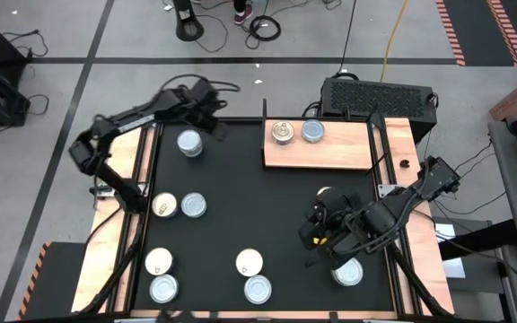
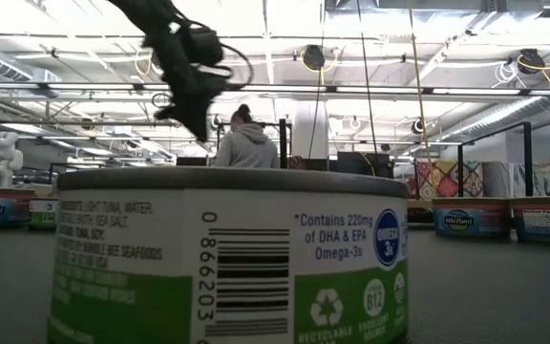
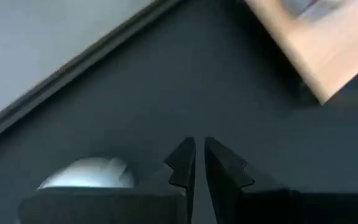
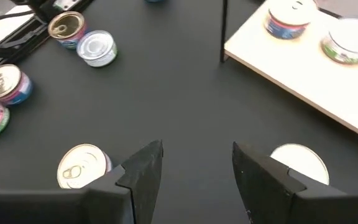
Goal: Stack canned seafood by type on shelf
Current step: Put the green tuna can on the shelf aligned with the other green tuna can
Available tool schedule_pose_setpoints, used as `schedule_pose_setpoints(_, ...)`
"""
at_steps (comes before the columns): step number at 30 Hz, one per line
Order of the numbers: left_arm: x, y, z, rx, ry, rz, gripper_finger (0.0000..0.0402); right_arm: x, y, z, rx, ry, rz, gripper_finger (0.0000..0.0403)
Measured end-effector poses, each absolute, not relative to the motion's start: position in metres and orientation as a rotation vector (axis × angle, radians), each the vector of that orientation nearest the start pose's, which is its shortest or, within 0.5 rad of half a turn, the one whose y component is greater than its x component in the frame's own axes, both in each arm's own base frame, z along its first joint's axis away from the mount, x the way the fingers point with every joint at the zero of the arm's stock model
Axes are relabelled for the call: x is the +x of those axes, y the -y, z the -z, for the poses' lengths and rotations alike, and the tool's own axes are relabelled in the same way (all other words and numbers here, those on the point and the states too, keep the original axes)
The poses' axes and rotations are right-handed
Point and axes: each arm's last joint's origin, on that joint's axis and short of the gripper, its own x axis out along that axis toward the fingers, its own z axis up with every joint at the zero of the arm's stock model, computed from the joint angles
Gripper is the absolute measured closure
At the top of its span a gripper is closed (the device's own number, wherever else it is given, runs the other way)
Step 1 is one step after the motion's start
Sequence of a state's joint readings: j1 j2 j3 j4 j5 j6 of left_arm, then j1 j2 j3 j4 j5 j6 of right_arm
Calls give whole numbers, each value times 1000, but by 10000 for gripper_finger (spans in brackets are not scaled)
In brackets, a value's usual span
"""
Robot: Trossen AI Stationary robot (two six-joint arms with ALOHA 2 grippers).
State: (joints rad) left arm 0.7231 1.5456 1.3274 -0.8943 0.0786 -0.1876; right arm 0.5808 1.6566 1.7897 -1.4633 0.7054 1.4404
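Observation:
The wooden shelf (image 1: 330,152) lies at the table's far right and carries two tins, a gold-topped one (image 1: 283,133) and a silver one (image 1: 312,132). Several more tins stand on the black table top, among them one at the far left (image 1: 189,142) and a white-topped one (image 1: 328,195). My left gripper (image 1: 212,117) is shut and empty, raised beside the far-left tin (image 3: 89,174). My right gripper (image 4: 197,162) is open and empty above the table between a gold-topped tin (image 4: 82,165) and the white-topped tin (image 4: 300,162).
A pair of tins (image 1: 179,205) stands at the left, several along the near edge (image 1: 254,287), and one near the right arm (image 1: 348,272). One tin (image 2: 227,258) fills the low view. A black ventilated box (image 1: 375,94) stands behind the shelf. A person (image 2: 244,143) is in the room beyond.

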Motion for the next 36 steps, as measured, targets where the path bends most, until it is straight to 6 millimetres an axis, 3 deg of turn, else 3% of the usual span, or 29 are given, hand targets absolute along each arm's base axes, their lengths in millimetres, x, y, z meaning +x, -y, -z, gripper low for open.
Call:
schedule_pose_setpoints(6, 176, -176, -296, -648, -1070, -668, 363, 266, -150, -373, 488, -705, 718, 216)
schedule_pose_setpoints(12, 150, -160, -296, -619, -1076, -836, 363, 268, -148, -374, 468, -684, 720, 216)
schedule_pose_setpoints(17, 144, -150, -279, -746, -1142, -744, 363, 274, -145, -375, 495, -658, 709, 216)
schedule_pose_setpoints(21, 142, -136, -268, -690, -1251, -591, 363, 279, -148, -378, 494, -633, 660, 216)
schedule_pose_setpoints(27, 150, -115, -268, -382, -1331, -454, 363, 281, -148, -378, 442, -641, 633, 216)
schedule_pose_setpoints(32, 165, -112, -271, -17, -1335, -381, 363, 285, -140, -378, 404, -649, 643, 216)
schedule_pose_setpoints(36, 172, -109, -271, 137, -1331, -273, 360, 287, -136, -378, 406, -648, 656, 216)
